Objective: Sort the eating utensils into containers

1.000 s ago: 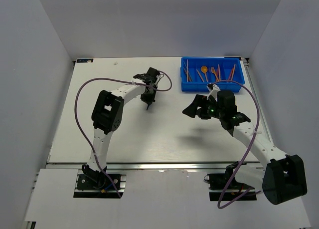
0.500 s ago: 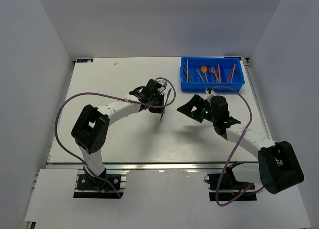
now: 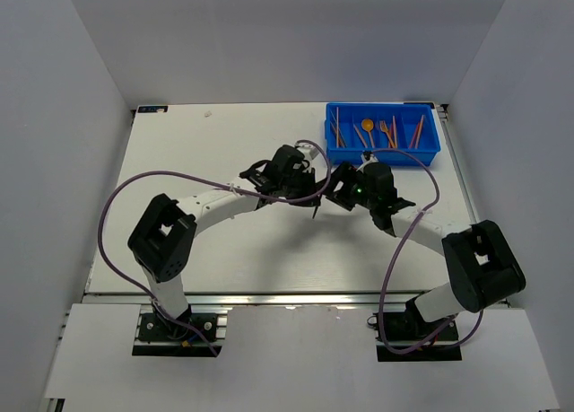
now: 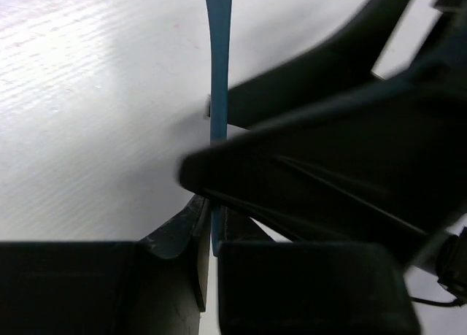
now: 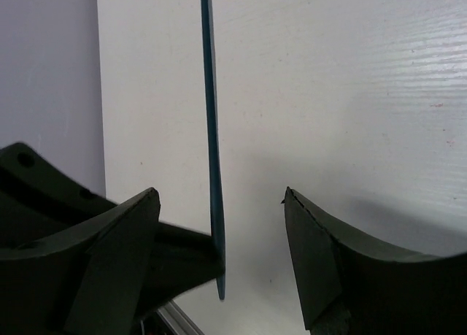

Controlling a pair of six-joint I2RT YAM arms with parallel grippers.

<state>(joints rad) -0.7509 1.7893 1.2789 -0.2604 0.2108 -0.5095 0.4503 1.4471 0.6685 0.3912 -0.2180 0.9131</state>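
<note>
My left gripper (image 3: 308,189) is shut on a thin dark grey-blue utensil (image 3: 315,214) and holds it above the table's middle. In the left wrist view the utensil (image 4: 218,72) sticks out from between the shut fingers (image 4: 182,229). My right gripper (image 3: 335,189) is open and faces the left one. In the right wrist view the utensil (image 5: 211,131) hangs edge-on between the right gripper's (image 5: 219,196) spread fingers, nearer the left finger (image 5: 117,247), touching neither. The bright blue tray (image 3: 381,159) at the back right holds several orange utensils (image 3: 368,125).
The two grippers are very close together over the white table (image 3: 206,152). Purple cables loop from both arms. Grey walls enclose the table on three sides. The right gripper's dark fingers (image 4: 350,131) fill much of the left wrist view.
The left gripper has carried the grey-blue utensil to the right. The right gripper has moved left toward it, and its open fingers now stand on either side of the utensil.
</note>
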